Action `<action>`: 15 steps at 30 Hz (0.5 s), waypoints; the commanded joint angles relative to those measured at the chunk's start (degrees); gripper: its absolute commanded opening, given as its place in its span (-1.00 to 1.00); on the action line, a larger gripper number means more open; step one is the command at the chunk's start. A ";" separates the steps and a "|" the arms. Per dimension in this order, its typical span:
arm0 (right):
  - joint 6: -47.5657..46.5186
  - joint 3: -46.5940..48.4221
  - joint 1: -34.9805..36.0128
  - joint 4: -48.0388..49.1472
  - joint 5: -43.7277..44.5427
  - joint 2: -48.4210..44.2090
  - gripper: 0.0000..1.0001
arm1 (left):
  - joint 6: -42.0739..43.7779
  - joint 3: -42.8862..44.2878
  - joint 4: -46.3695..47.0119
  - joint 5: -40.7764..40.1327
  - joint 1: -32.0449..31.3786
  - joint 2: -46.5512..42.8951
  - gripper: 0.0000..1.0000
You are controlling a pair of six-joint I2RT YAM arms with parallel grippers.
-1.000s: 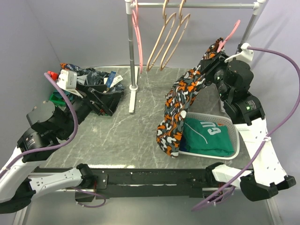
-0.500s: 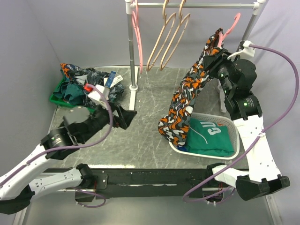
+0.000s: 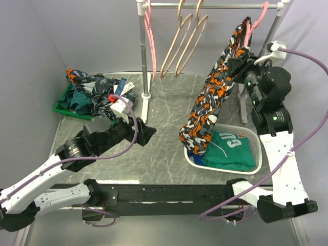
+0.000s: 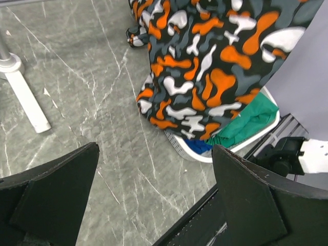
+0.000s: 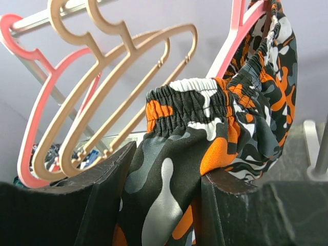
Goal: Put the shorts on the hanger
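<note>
Since a second ago the right gripper (image 3: 237,62) has raised the shorts (image 3: 210,105) — waistband pinched in its jaws — along with the pink hanger (image 5: 233,41) just above it; the left gripper (image 4: 154,169), spread and empty, swings nearer. Draping looks done.

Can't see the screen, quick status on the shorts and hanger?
Right hand shut on shorts, already on pink hanger. Left hand open, empty. Beige hangers alongside, not blocking.
</note>
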 commanded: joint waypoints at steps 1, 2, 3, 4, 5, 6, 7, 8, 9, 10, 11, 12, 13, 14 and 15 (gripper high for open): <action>-3.24 6.37 -1.47 2.61 -3.98 2.38 -1.00 | 0.89 0.75 1.99 1.89 -0.17 0.68 0.93; -3.16 6.98 -1.83 2.25 -5.03 3.17 -1.00 | 1.33 0.93 1.82 1.89 -0.17 0.68 0.93; -2.89 7.34 -2.27 2.08 -5.73 3.61 -1.00 | 1.60 1.19 1.73 1.71 -0.17 0.59 0.93; -2.81 8.13 -2.88 1.99 -6.35 4.40 -1.00 | 1.77 1.28 1.64 1.54 -0.25 0.59 0.93; -2.63 8.66 -3.15 1.90 -7.23 4.93 -1.00 | 2.21 1.28 1.29 1.45 -0.17 0.51 0.93; -2.45 9.18 -3.41 1.73 -7.76 5.54 -1.00 | 2.48 1.45 1.20 1.36 -0.25 0.42 0.93; -2.37 10.58 -3.76 1.11 -8.28 6.94 -1.00 | 2.74 1.46 1.03 1.19 -0.17 0.33 0.93; -2.28 11.38 -4.20 0.76 -9.16 7.65 -1.00 | 2.83 1.63 0.76 1.10 -0.25 0.42 0.93; -2.36 12.08 -4.38 0.24 -9.52 8.35 -1.00 | 3.00 1.72 0.67 1.10 -0.17 0.33 0.93; -2.36 12.70 -4.55 -0.12 -9.52 9.32 -1.00 | 3.27 1.81 0.50 1.10 -0.17 0.33 0.93; -2.54 12.88 -4.90 -0.03 -10.13 9.68 -1.00 | 3.44 1.89 0.50 1.10 -0.17 0.33 0.93; -2.54 12.62 -5.08 0.58 -10.66 9.85 -1.00 | 3.71 1.98 0.41 1.10 -0.17 0.42 0.93; -2.54 12.62 -5.43 0.76 -10.84 10.20 -1.00 | 4.06 1.98 0.32 1.10 -0.17 0.33 0.93; -2.80 12.70 -5.96 0.84 -11.36 10.38 -1.00 | 4.23 2.16 0.32 1.10 -0.17 0.42 0.93; -2.80 12.88 -6.31 0.85 -11.80 10.73 -1.00 | 4.41 2.16 0.15 1.10 -0.17 0.51 0.93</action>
